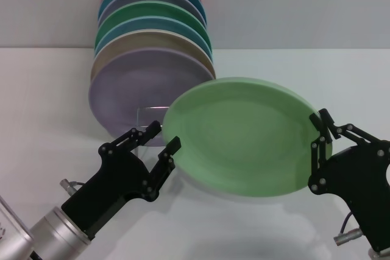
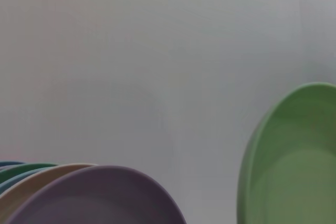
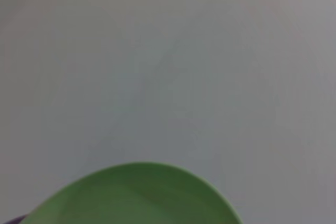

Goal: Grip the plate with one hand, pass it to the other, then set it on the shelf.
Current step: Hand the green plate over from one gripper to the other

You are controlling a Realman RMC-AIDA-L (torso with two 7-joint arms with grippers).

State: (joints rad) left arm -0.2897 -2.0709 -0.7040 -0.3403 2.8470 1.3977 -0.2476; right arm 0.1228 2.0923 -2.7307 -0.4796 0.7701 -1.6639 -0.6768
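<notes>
The round matte pastel-green plate (image 1: pixel 241 141) hangs pinched at its right rim by the right gripper (image 1: pixel 323 131); the left gripper (image 1: pixel 163 137), fingers spread, sits just beside its left rim.

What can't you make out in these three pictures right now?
- Shelf: head view, hidden behind the stacked plates and the light green plate.
- Left gripper: whether it touches the plate's rim, unclear.
- Right gripper: absent from its wrist view; only the plate shows.
</notes>
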